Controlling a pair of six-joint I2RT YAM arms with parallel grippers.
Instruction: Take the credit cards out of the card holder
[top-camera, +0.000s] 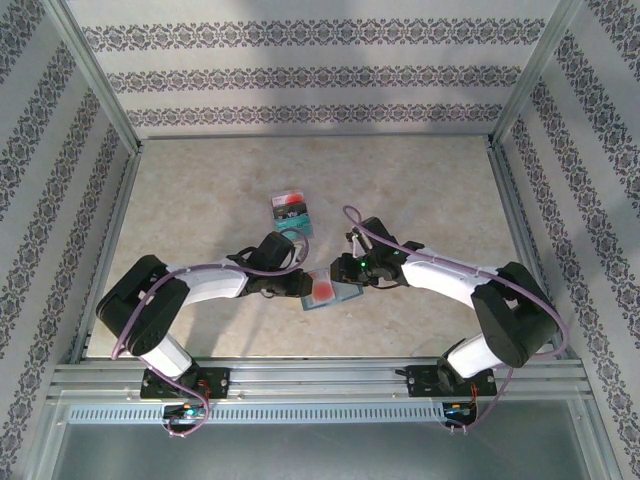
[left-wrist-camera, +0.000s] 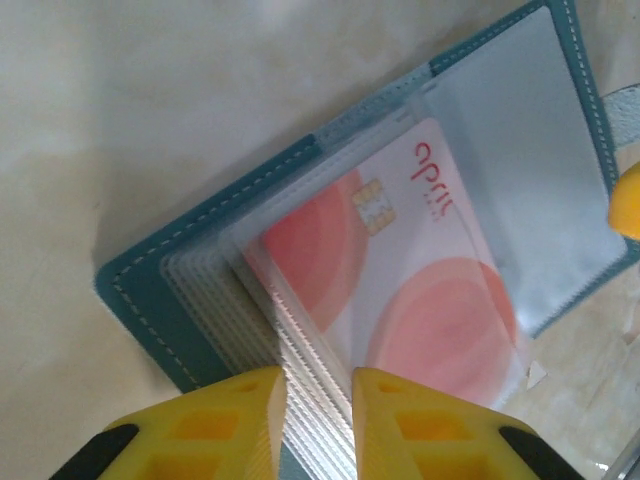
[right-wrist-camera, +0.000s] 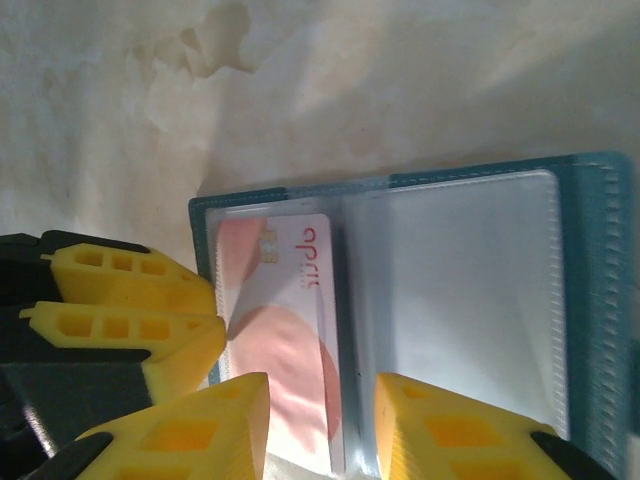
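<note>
Centrally, just inside the near edge of the beige marbled worktop (top-camera: 200, 200), the open slate-teal stitched card holder (left-wrist-camera: 150, 310) lies flat, its clear plastic sleeves (left-wrist-camera: 230, 300) fanned. One white rectangular plastic card (left-wrist-camera: 400, 270) with pink discs sits in the top sleeve, long axis crosswise to the nearer left gripper (left-wrist-camera: 318, 425), whose close-set fingers flank the sleeve edges; whether they are clamped cannot be told. Jaws of the right gripper (right-wrist-camera: 322, 440) stand apart over the holder.

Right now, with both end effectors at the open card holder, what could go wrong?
The left end effector straddles the stacked clear plastic sleeves, so it may pinch sleeves instead of the white card with pink circles. Pulling could drag the teal stitched folding card holder, as the right end effector stands open over it.
</note>
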